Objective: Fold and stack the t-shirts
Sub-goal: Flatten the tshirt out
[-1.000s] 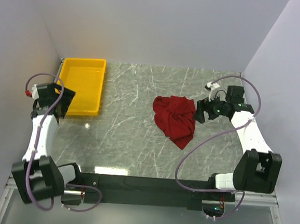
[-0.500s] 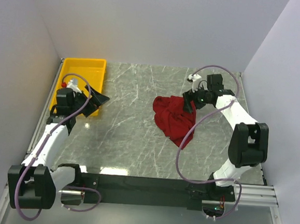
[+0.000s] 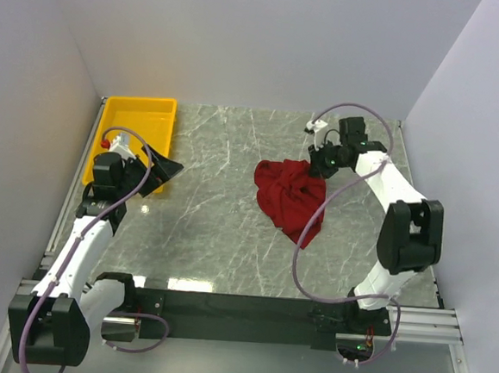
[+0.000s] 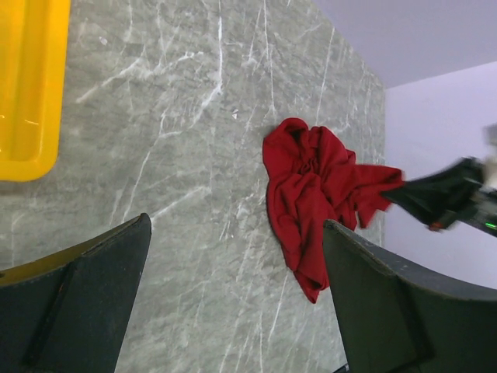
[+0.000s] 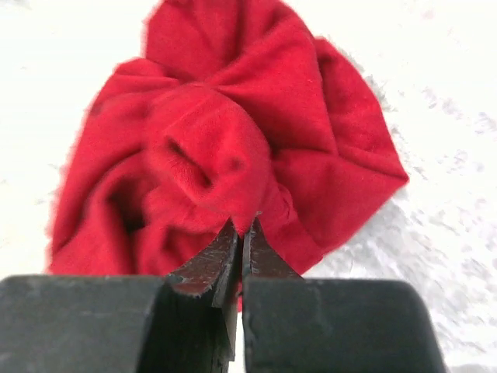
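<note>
Where pale walls [image 3: 244, 39] enclose it, marbled table [image 3: 212, 227] holds t-shirt [image 3: 289, 194].

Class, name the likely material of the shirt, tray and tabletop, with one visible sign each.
Shirt: soft matte red cloth; crumpled folds. Tray: likely glossy yellow plastic, smooth moulded walls. Tabletop: grey marble look, white veins, slight sheen; possibly laminate.

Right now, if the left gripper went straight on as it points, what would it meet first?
Likely the grey marble tabletop, seen between the jaws of the open left gripper. The crumpled dark red t-shirt lies further on; depth is unclear.
</note>
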Motion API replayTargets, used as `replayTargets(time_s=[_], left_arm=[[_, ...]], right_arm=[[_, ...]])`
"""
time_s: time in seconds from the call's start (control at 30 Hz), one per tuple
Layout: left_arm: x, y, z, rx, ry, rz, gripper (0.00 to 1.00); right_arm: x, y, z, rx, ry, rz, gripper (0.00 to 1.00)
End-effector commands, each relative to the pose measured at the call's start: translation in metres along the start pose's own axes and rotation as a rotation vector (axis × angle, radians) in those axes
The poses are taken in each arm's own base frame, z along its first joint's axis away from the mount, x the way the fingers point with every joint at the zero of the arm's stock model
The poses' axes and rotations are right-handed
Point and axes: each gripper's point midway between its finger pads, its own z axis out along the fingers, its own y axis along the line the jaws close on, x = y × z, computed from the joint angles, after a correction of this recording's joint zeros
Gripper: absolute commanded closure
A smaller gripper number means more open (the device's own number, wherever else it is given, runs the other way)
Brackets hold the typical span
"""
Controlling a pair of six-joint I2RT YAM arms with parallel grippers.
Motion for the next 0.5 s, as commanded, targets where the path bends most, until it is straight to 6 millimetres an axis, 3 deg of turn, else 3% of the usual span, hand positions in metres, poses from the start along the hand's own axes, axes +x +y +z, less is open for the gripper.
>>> replayTargets(time_s=[0.0,0.03,0.23,0.33,0.47], left_arm=[[-0.024,-0.020,-0.007,0.034,-0.071,0.075,0.03],[-0.027,-0.022,-0.008,0.038,-0.082,0.093,0.03],[-0.048,-0.051,-0.019,0.111,-0.146,0.192,0.03],[-0.055,-0.064,-0.026,0.159,-0.180,0.242,0.03],[-0.058,-0.083,-0.035,0.254,-0.215,0.317,0.03]], right_arm=[[-0.077,0.017,-0.076,0.035,-0.212,-0.175,1.00],[-0.098,0.023,-0.101,0.052,-0.271,-0.225,1.00],[-0.155,0.057,-0.187,0.084,-0.487,-0.411,1.00],[-0.182,0.075,-0.224,0.087,-0.590,-0.480,1.00],[-0.195,0.103,-0.252,0.029,-0.663,-0.544,1.00]])
